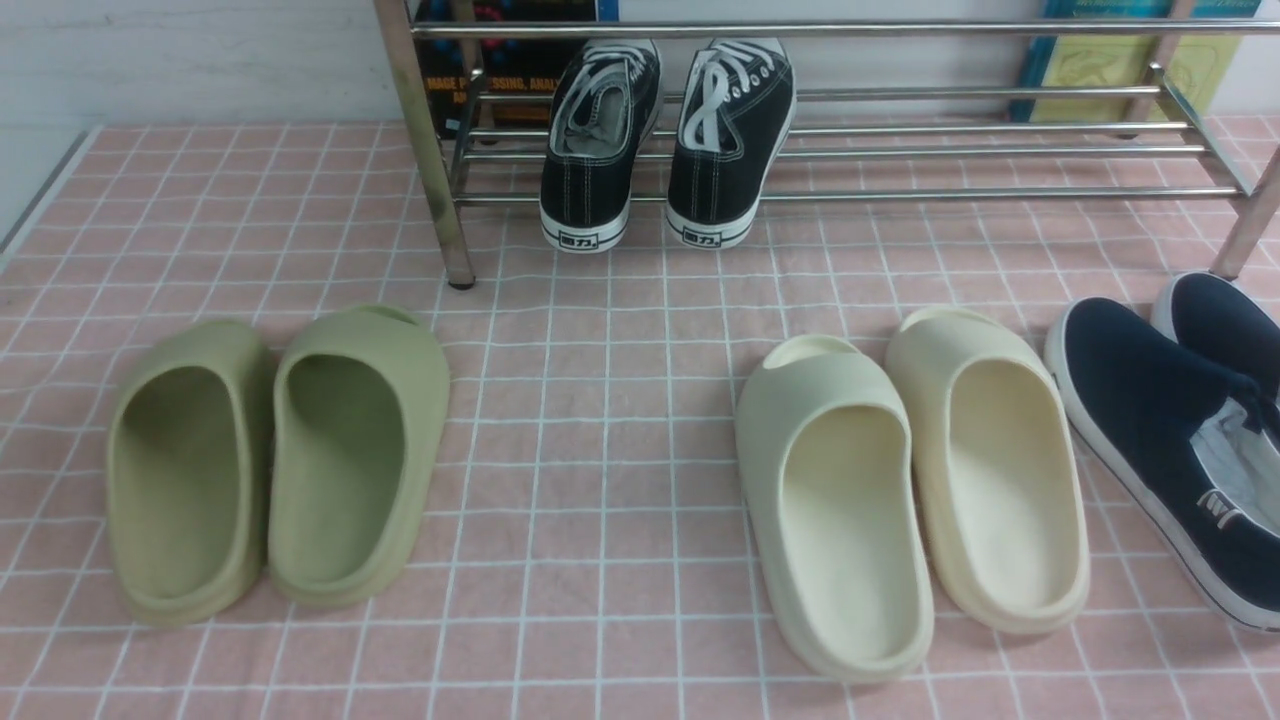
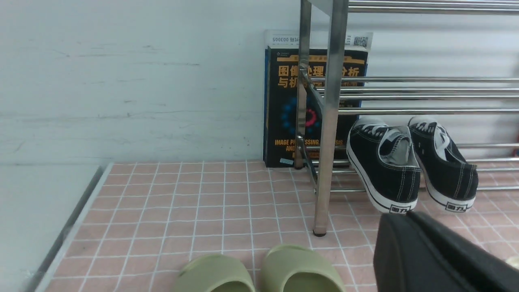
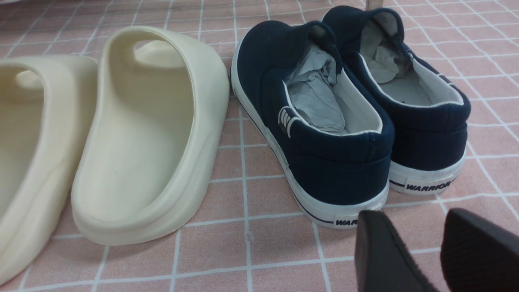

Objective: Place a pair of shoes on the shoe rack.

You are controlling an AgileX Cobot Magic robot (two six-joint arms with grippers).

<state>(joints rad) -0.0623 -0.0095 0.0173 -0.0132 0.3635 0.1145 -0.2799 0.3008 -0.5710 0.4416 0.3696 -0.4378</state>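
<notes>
The two black sneakers (image 1: 665, 140) sit side by side on the bottom rails of the shoe rack (image 1: 820, 150), toes pointing to the wall, heels sticking out over the front rail. They're near the rack's left leg, w/ the rest of the rails bare. The rack stands along the far edge of the pink checked cloth (image 1: 600, 400).

Left gripper (image 2: 409, 217) has its fingers pressed together, holding nothing, well back from the sneakers. Right gripper (image 3: 417, 243) has its fingers apart w/ a gap between them, holding nothing, near the heels of the navy slip-ons (image 3: 352, 101) by the cloth's right edge.

Green slides (image 1: 275, 460) sit toward the left edge, cream slides (image 1: 910, 480) just beside the navy pair. A black book (image 2: 284, 101) leans on the wall behind the rack.
</notes>
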